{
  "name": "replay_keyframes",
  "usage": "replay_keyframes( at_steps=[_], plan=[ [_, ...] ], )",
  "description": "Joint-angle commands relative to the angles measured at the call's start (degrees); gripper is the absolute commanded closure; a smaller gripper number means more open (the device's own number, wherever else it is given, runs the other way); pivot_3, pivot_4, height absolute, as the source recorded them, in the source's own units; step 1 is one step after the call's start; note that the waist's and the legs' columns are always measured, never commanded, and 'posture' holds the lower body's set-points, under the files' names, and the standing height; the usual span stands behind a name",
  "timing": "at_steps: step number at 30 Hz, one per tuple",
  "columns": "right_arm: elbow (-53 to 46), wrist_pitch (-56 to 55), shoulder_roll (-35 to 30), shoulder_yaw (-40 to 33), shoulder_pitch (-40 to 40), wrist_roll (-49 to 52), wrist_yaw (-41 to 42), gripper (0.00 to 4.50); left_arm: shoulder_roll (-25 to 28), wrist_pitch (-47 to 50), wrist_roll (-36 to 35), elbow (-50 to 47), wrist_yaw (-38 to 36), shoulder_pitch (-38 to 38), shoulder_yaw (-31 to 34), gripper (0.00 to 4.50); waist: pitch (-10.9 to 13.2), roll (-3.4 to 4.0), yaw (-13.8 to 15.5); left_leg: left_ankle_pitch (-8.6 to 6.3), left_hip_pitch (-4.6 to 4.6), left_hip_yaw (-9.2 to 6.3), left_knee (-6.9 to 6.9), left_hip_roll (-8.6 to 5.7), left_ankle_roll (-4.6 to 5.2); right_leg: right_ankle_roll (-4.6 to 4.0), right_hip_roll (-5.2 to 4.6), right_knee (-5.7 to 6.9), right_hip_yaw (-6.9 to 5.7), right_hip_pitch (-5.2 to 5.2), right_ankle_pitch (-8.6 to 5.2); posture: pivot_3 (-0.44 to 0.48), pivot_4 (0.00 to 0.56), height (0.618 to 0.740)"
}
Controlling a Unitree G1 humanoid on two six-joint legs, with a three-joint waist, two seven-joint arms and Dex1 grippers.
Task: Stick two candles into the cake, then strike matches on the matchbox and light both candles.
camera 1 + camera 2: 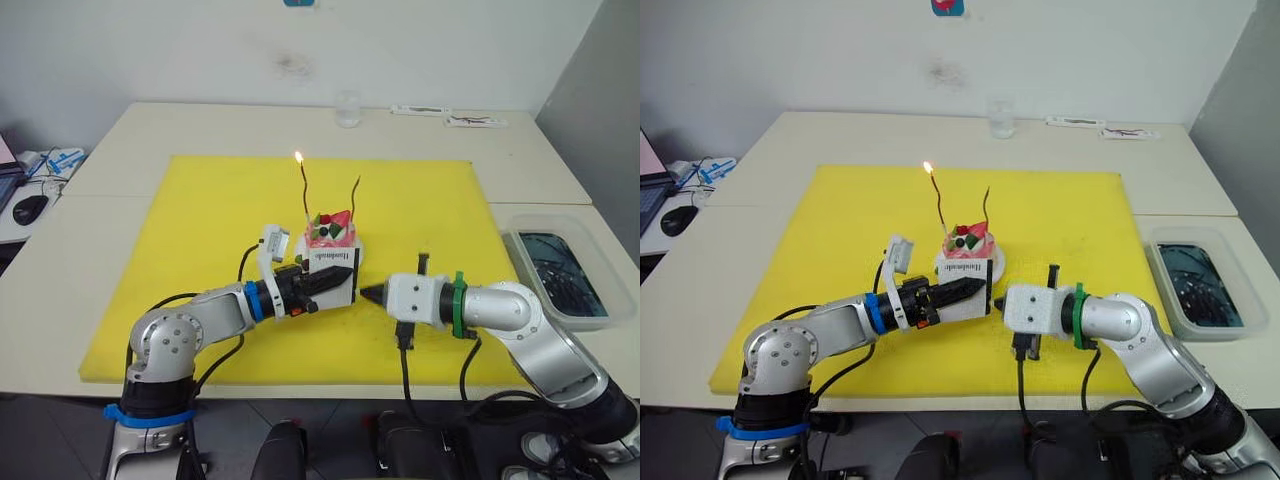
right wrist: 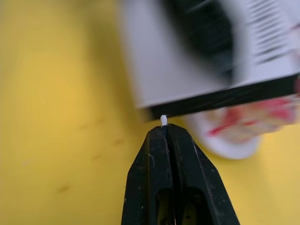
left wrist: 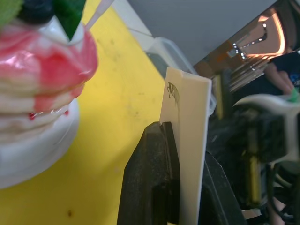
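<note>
Cake (image 1: 332, 234) sits near the centre of the yellow mat (image 1: 200, 220), which covers the middle of the tabletop (image 1: 120, 140). Two candles stand in it: left candle (image 1: 304, 195) lit, right candle (image 1: 354, 197) unlit. Left tool (image 1: 322, 282) is clamped on the matchbox (image 1: 335, 274), held upright just in front of the cake. Right tool (image 2: 165, 129) has its fingers pressed together on a match (image 2: 163, 120) (only a pale tip protrudes), just beside the box's black edge. Open mat on both sides. Clear tray (image 1: 560, 270) near the right edge.
</note>
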Motion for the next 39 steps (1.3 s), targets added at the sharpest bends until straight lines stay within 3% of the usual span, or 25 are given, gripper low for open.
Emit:
replay_keyframes(
  at_steps=[1, 7, 22, 31, 39],
  plan=[
    [-5.0, 0.2, -1.8, -4.1, -0.4, 3.8, 3.0, 4.48, 4.4, -0.2, -4.1, -2.0, -0.4, -3.0, 5.7, 4.5, 0.0, 0.02, -0.3, 0.0, 0.06, 0.03, -0.01, 0.0, 0.0, -0.01, 0.0, 0.02, 0.02, 0.01, -0.01, 0.0, 0.15, 0.74],
    [-5.1, 2.6, -0.9, -8.4, -2.8, 7.5, 2.2, 4.48, 9.1, 1.7, -6.9, -5.2, -1.9, 2.0, 5.2, 4.5, 0.0, 0.02, -0.4, 0.0, 0.11, 0.07, 0.0, 0.0, 0.0, -0.01, -0.01, 0.0, 0.05, 0.08, -0.01, 0.0, 0.15, 0.74],
    [-3.2, 4.9, 3.6, -7.6, -9.0, 6.9, -1.7, 4.48, 4.7, -4.0, 1.0, -4.9, -3.7, 4.4, -3.2, 4.5, 0.0, 0.02, 0.0, 0.0, 0.07, 0.06, 0.0, 0.0, 0.0, -0.07, -0.01, 0.0, 0.03, 0.05, -0.04, 0.0, 0.15, 0.74],
    [-1.5, 3.9, 5.1, -6.0, -10.4, 4.1, -3.2, 4.48, 4.7, -4.3, 2.0, -3.7, -4.6, 4.0, -3.2, 4.5, 0.0, 0.02, 0.0, 0.0, 0.06, 0.06, 0.0, 0.0, 0.0, -0.06, -0.01, 0.0, 0.03, 0.05, -0.03, 0.0, 0.15, 0.74],
    [0.4, 4.7, 3.8, -10.3, -14.2, 5.5, -2.9, 4.48, 8.6, -5.1, 5.1, -2.9, -6.8, 10.5, -0.9, 4.5, 0.0, 0.02, -0.2, 0.0, 0.07, 0.07, -0.02, 0.0, 0.0, -0.09, -0.01, 0.02, 0.04, 0.01, -0.05, 0.0, 0.15, 0.74]
  ],
)
